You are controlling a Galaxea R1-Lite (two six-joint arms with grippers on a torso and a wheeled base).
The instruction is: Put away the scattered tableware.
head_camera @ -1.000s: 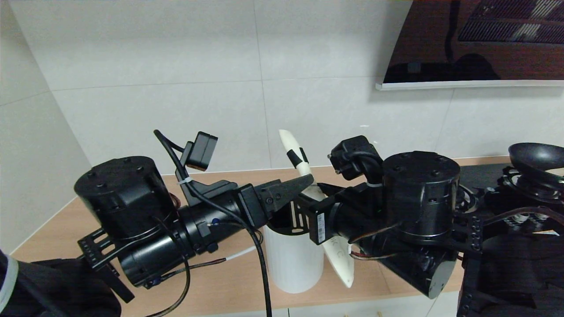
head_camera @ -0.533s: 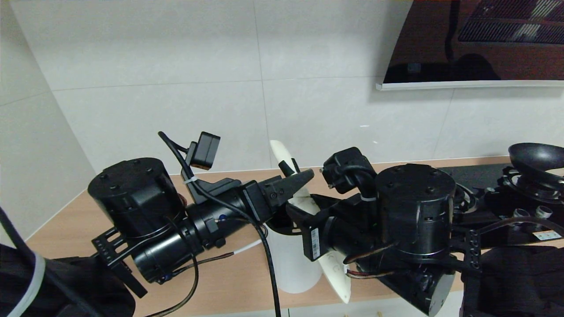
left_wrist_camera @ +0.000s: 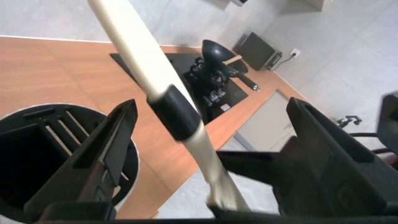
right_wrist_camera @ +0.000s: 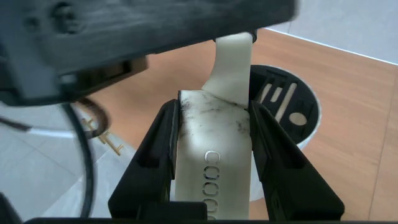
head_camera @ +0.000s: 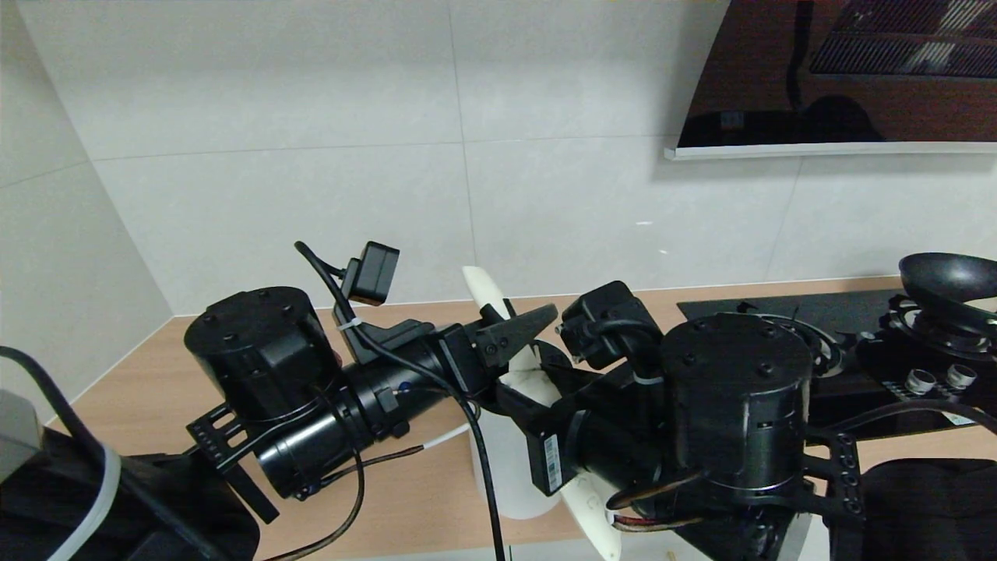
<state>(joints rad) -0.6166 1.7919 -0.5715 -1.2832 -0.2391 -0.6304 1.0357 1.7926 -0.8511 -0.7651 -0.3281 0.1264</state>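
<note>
Gripping the wide end of the white spatula tight in the right gripper, slanted over the white utensil holder on the wooden counter, thin handle pointing up and far. With the left gripper spread wide on both sides of that handle, squeezing nothing. Not in the holder yet, so likely about halfway for this one. Left to do: get the spatula into a slot and let go. Cannot tell about other tableware nearby

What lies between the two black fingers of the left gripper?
The long cream-white utensil with a black band crosses that gap, as the left wrist view shows.
</note>
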